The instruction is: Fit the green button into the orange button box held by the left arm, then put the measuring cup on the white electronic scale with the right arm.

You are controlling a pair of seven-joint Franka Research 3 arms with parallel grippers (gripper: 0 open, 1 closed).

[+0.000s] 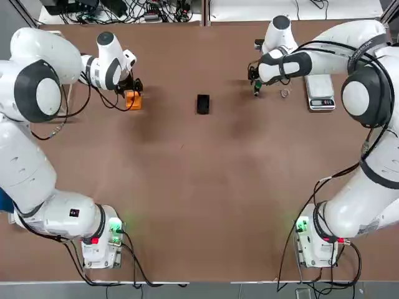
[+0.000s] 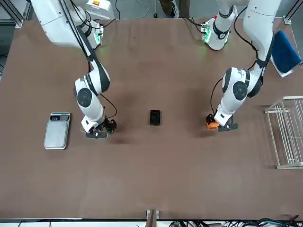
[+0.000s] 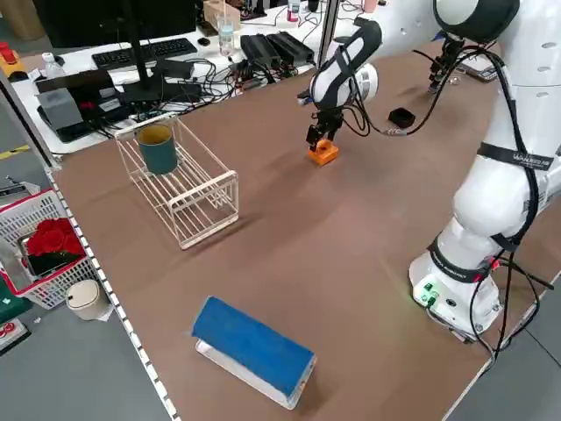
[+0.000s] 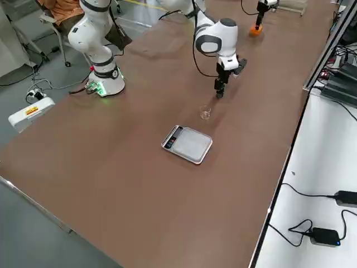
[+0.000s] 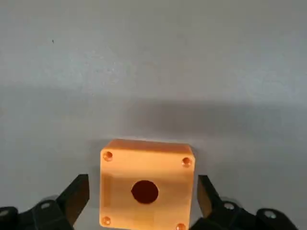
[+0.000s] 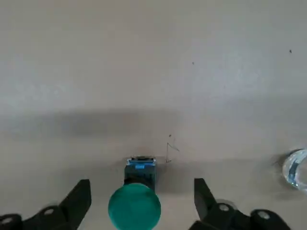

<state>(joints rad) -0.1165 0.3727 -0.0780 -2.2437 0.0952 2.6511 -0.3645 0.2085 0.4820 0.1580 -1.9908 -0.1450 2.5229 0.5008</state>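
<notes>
Right gripper (image 6: 137, 203), fingers apart, straddles the round green-capped button (image 6: 135, 206) at lower centre; close squarely on its dark stem. Left gripper (image 5: 142, 199), open, flanks the orange plastic button box (image 5: 146, 182).

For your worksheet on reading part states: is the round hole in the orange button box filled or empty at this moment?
Empty. In the left wrist view the orange button box shows a dark open hole, and the green button sits on the table between the right gripper's fingers.

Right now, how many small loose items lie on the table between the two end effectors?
1: the small black block, alone at mid-table, between the orange button box and the green button. None seems hidden.
</notes>
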